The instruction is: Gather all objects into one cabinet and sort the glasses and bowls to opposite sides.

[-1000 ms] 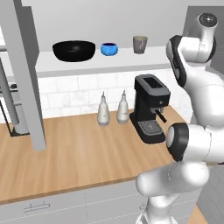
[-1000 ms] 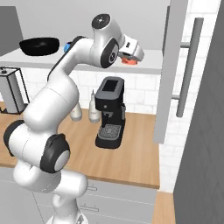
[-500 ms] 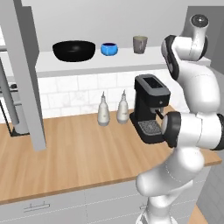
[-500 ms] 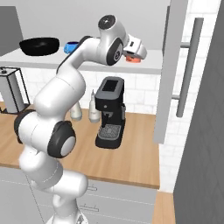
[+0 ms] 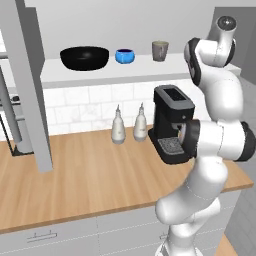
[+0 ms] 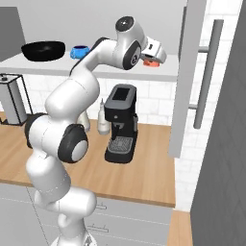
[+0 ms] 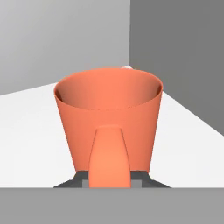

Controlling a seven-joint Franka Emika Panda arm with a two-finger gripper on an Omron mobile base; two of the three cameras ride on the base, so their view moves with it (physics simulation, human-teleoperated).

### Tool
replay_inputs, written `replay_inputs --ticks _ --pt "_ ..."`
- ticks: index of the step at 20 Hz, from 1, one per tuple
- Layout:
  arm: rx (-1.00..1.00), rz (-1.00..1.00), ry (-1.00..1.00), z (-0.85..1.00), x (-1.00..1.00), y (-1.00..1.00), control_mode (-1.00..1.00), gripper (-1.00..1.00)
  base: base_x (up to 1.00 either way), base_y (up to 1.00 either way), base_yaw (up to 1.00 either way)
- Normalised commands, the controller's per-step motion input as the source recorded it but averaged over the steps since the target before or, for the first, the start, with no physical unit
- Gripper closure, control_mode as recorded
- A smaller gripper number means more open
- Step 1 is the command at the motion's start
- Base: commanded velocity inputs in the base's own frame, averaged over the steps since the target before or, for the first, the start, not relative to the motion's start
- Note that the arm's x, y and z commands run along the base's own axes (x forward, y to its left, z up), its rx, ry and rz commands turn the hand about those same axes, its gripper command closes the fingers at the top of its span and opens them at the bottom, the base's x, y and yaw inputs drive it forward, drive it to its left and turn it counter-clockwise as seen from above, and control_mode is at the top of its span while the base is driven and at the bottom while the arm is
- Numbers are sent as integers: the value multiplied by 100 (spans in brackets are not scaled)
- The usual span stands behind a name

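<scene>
At the cabinet's right end, the tool (image 6: pixel 153 58) had carried the clasped salmon-red glass (image 7: pixel 108 117) inward over the shelf board (image 7: pixel 26 127). Grey-green cup (image 5: pixel 160 50) and bowls stayed put, so release seemed next.

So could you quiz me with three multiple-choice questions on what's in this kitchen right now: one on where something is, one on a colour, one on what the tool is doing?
1. Where does the coffee machine stand?
A. on the wooden counter
B. on the shelf board
C. on the floor

2. What colour is the small bowl beside the wide black bowl?
A. yellow
B. blue
C. white

3. What is the tool doing?
A. hanging open over the counter
B. gripping a white bottle
C. closed on the salmon-red glass

Answers: 1 A, it stands on the wood by the two bottles. 2 B, plainly bright blue. 3 C, the hand view shows the glass clasped above the shelf board.
</scene>
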Motion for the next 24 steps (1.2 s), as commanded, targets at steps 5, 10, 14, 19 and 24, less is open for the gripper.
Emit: replay_inputs --ticks 5,10,14,19,24 --pt "0 0 0 -12 20 -24 -100 100 0 0 0" --pt "-1 0 0 -14 18 -22 -100 100 0 0 0" --pt "-2 0 0 -10 23 -19 -100 100 0 0 0" --pt "-3 -8 0 -11 13 -16 -100 100 0 0 0" --pt "-2 -11 0 -10 5 -15 -100 100 0 0 0"
